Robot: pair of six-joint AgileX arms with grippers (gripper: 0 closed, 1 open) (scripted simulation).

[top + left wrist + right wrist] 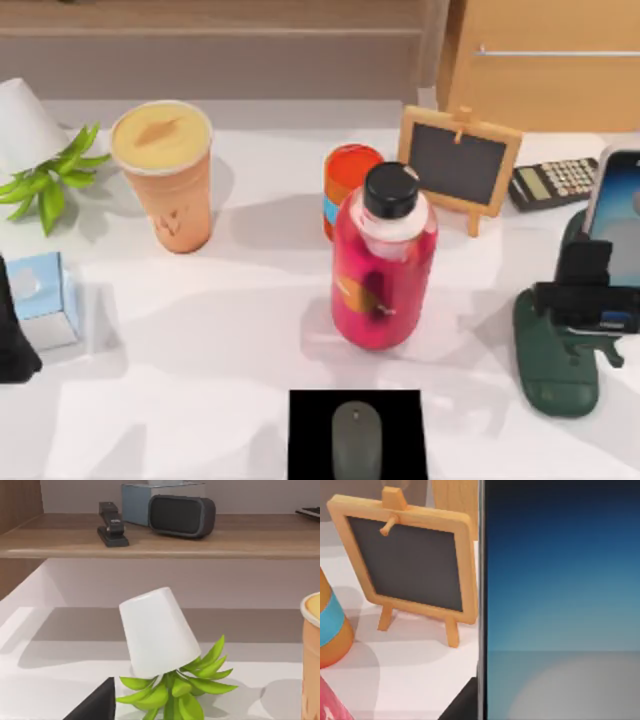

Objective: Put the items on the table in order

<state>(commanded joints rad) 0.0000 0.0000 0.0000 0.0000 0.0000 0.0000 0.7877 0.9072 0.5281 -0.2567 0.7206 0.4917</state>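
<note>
- Mouse [357,440]: lies centred on a black mouse pad [305,440] at the near edge of the desk [200,340], which reads as its ordered place.
- Smartphone [618,200]: stands upright at the far right, at a dark green phone stand [555,370]. The right gripper [585,290] sits against its lower part, apparently seating it in the stand; I cannot tell whether the fingers pinch it or are spread. In the right wrist view the blue screen [560,590] is very close to the camera.
- Orange cup [165,175]: upright at the far left, untouched, beside a tipped white pot with green plant [45,165].
- Tissue box [40,295]: at the left edge, just beside the left gripper [12,340]; finger state cannot be told. It is judged the next candidate for handling.
- Other objects: a pink bottle [385,260] at centre, an orange can [348,180] behind it, a small chalkboard easel [458,165] and a calculator [552,183] at the far right.
</note>
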